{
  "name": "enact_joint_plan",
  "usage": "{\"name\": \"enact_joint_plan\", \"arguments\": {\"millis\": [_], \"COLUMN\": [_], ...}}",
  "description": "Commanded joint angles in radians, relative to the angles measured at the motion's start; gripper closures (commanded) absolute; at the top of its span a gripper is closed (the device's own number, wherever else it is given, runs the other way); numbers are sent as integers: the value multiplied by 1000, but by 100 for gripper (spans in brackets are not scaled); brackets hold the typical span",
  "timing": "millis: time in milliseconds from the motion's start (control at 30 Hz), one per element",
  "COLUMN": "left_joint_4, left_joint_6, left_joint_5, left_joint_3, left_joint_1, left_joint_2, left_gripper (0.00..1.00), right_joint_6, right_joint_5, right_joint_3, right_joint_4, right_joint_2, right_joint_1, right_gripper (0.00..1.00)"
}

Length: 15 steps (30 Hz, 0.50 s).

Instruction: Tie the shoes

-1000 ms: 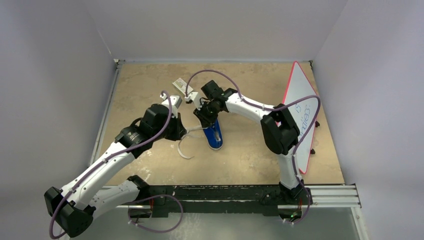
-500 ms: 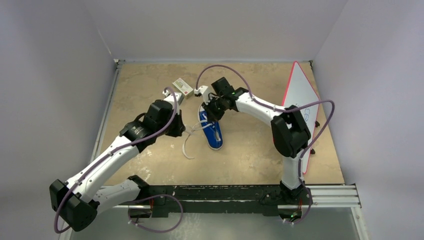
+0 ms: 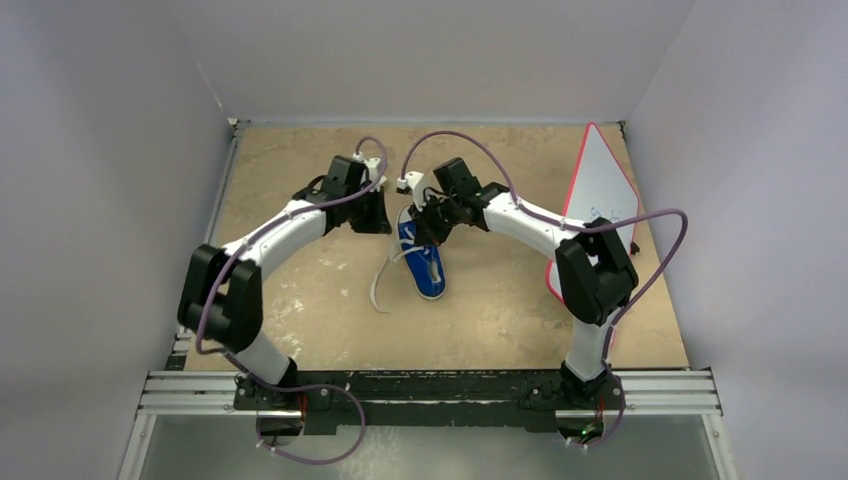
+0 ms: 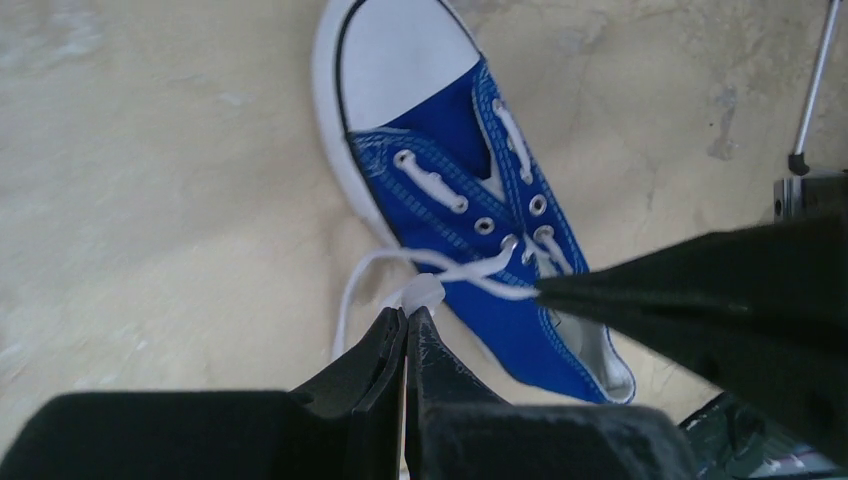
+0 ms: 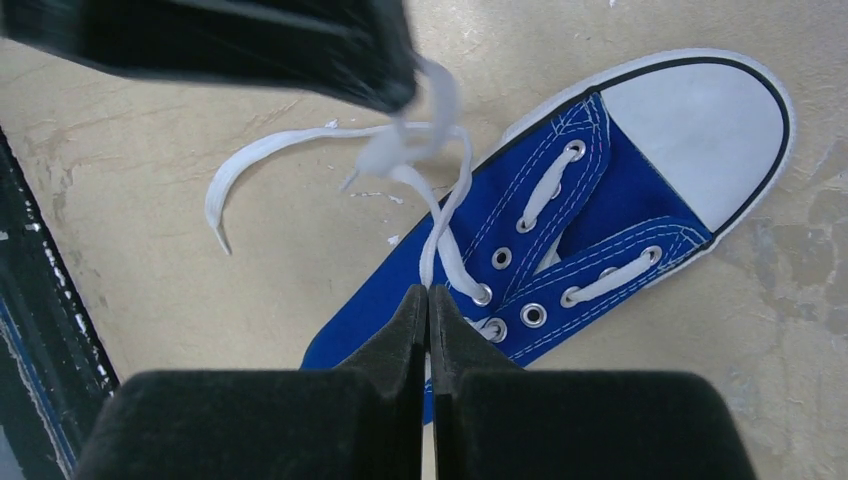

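Observation:
The blue sneaker (image 3: 427, 268) lies mid-table, its white toe cap toward the back edge. It also shows in the left wrist view (image 4: 455, 215) and in the right wrist view (image 5: 590, 215). My left gripper (image 3: 386, 222) is just left of the shoe's toe end. Its jaws (image 4: 408, 314) are shut on a white lace (image 4: 425, 292). My right gripper (image 3: 430, 224) hovers over the shoe's laced middle, shut (image 5: 428, 290) on the other lace (image 5: 440, 245). The two laces cross between the grippers. One loose lace end (image 3: 380, 292) trails on the table left of the shoe.
A white board with a red edge (image 3: 598, 190) leans at the right side of the table. Grey walls enclose the back and both sides. A metal rail (image 3: 430, 385) runs along the near edge.
My left gripper has moved away from the near edge to beside the shoe's toe, its elbow swinging up and right, pulling its lace. My right gripper rose slightly with its lace.

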Motion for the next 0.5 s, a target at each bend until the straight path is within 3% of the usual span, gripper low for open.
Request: {"name": "enact_joint_plan", "arguments": {"millis": [0,200,467], "left_joint_4": [104,107,251], "left_joint_6": [27,49,-9], "left_joint_5": [192,321,503], "left_joint_3": [128,191,129], "left_joint_1": [0,-1,-1], "left_joint_2": [136,297,339], "left_gripper": [100,100,100], "right_joint_6": [22,34,55], "right_joint_5": [-48,-54,-36], "right_joint_3": [-23,-42,-50], "right_joint_4": [83,113,136], "right_joint_2": [-85,-105,-113], "right_joint_1": [0,-4,-13], "right_gripper": [100,100,100]}}
